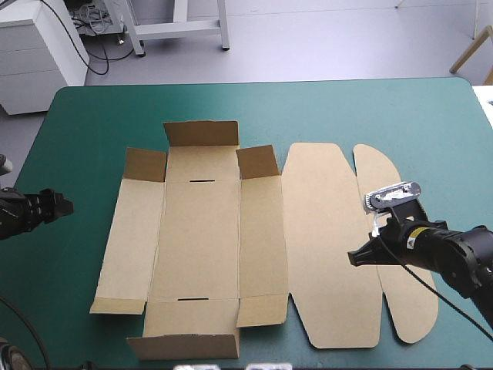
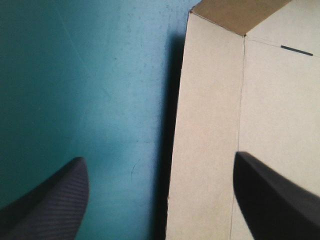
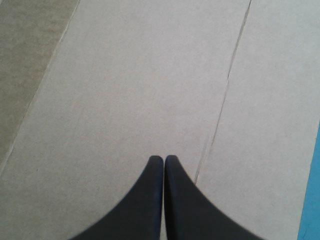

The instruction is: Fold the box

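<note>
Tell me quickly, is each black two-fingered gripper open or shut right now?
Left gripper: open, holding nothing.
Right gripper: shut, empty, over the flat lid of the brown cardboard box.

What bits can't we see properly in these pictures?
1. High view: the right gripper and its arm cover part of the box.
2. Right wrist view: the shut gripper hides whether it touches the box.
3. Left wrist view: most of the box is cut off by the edges, and so is most of the left gripper.
</note>
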{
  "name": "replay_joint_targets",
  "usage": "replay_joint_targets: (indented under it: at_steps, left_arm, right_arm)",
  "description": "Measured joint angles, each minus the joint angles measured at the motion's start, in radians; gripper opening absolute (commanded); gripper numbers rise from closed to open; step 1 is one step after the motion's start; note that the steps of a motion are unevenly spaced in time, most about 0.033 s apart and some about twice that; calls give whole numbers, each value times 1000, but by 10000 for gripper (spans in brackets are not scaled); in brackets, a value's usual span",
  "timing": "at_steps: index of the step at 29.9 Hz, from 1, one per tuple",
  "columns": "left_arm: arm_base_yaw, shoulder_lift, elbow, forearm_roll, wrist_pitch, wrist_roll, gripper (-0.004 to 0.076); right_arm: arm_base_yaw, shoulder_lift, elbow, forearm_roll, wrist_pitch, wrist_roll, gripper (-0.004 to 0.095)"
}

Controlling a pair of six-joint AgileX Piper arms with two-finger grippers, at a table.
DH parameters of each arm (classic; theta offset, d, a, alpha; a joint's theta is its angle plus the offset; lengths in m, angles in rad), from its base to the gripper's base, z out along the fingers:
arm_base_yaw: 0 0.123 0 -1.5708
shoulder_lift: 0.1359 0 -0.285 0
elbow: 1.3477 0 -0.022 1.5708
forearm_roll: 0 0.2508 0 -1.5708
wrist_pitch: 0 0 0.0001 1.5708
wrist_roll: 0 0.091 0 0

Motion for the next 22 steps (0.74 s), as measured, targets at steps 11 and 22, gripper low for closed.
replay_joint_targets:
  at_steps: [11, 22]
  left_arm:
    - [0, 87, 61, -1, -7, -33, 636]
    - [0, 161, 311, -26, -25, 80, 636]
  right_arm:
    - [0, 0, 0, 0, 6, -52, -14]
    - [0, 0, 0, 0, -8, -60, -14]
